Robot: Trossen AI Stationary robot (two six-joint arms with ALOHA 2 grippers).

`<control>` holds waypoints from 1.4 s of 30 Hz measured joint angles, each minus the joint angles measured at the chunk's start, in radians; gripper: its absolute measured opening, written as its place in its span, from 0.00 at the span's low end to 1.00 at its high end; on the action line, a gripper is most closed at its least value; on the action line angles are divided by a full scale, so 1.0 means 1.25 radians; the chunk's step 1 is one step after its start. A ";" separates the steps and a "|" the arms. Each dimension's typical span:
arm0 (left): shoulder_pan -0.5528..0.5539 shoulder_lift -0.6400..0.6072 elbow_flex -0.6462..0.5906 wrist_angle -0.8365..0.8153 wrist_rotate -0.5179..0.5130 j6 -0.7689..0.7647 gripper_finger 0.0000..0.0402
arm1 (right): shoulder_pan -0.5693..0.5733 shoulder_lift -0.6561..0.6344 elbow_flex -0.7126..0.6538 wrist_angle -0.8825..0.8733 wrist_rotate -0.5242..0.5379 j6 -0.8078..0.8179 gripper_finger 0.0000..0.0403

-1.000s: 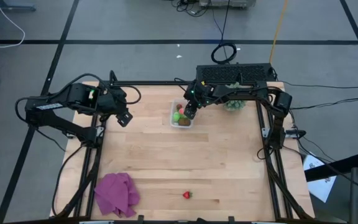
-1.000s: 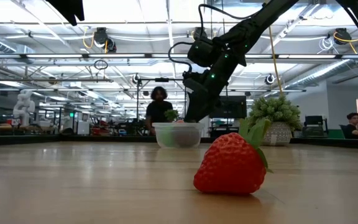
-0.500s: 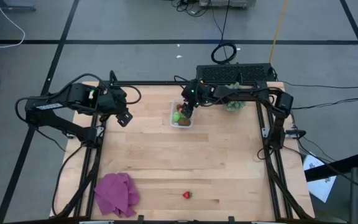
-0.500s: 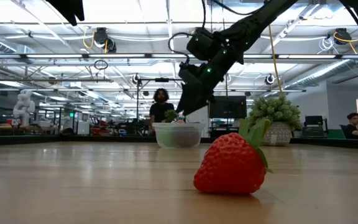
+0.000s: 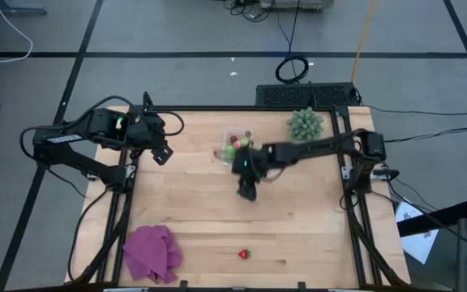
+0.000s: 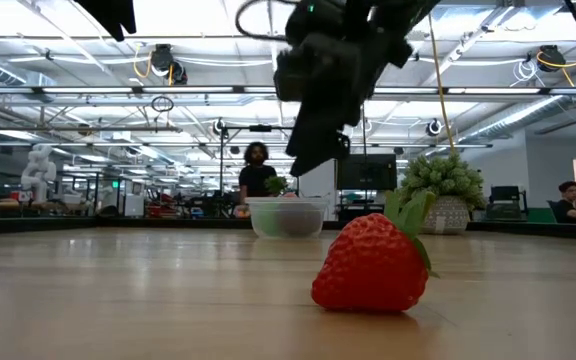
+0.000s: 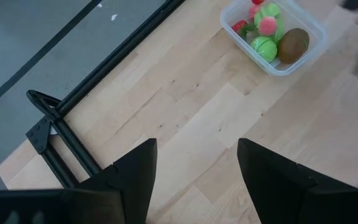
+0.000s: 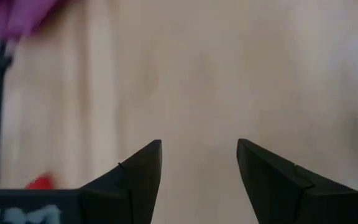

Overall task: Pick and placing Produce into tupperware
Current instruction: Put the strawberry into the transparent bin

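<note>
Seen from above, the right hand (image 5: 247, 193) hangs over bare wood, its fingers spread with nothing between them, a state its own wrist camera confirms. The tupperware (image 5: 235, 149) sits just behind that hand, toward the far edge of the surface (image 5: 298, 219). The left wrist camera looks into the container: one brown kiwi (image 7: 293, 45), two light green pieces (image 7: 264, 48) and a red strawberry (image 7: 239, 26) lie inside, with a pinkish piece among them. One more strawberry (image 5: 244, 254) lies well in front of the right hand near the surface's front edge; the table-level camera shows it large in the foreground, with the container and a spiky plant (image 6: 446, 190) behind. One purple cloth (image 5: 152, 253) lies at the front left corner. The left hand (image 5: 162, 154), fingers also spread and empty, waits left of the container.
</note>
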 joint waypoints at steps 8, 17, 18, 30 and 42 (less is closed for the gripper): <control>0.000 0.000 0.000 0.000 0.012 -0.015 0.57 | 0.193 0.000 0.000 -0.035 0.001 0.091 0.50; 0.000 0.000 0.000 0.000 0.015 -0.046 0.57 | 0.319 0.004 0.000 -0.029 0.059 0.099 0.50; 0.000 0.000 0.000 0.000 0.015 -0.047 0.57 | 0.326 0.004 0.000 -0.026 0.066 0.098 0.50; 0.000 0.000 0.000 0.014 0.016 -0.044 0.57 | 0.358 0.004 0.000 0.066 0.106 0.039 0.50; 0.001 0.000 0.000 0.033 0.023 -0.043 0.57 | 0.313 0.001 0.077 0.158 0.108 -0.064 0.50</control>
